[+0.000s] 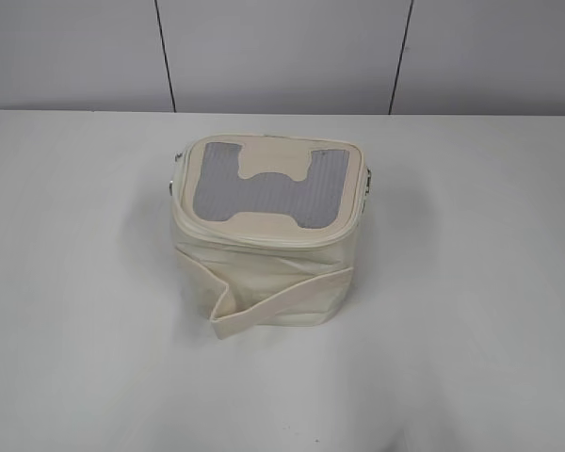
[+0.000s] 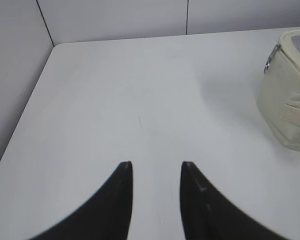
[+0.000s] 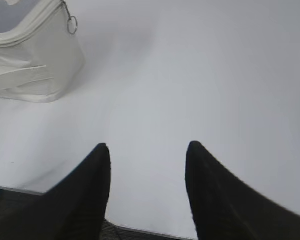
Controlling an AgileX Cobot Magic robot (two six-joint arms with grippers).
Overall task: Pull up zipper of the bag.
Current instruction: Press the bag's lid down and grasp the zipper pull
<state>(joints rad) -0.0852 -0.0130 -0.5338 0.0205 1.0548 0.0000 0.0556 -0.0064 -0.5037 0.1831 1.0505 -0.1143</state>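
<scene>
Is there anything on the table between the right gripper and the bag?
No. In the right wrist view, only bare table lies between the right gripper and the bag.

No lettering, label, brand, number or sign is showing legibly in any of the views. The cream bag [image 1: 264, 235] is presenting only a plain grey panel [image 1: 264, 188] on its lid, with no print on it, and the strap [image 1: 278, 306] lying across the bag's front is bearing no tag. The white table [image 1: 75, 282] around the bag is carrying no markings either.
</scene>
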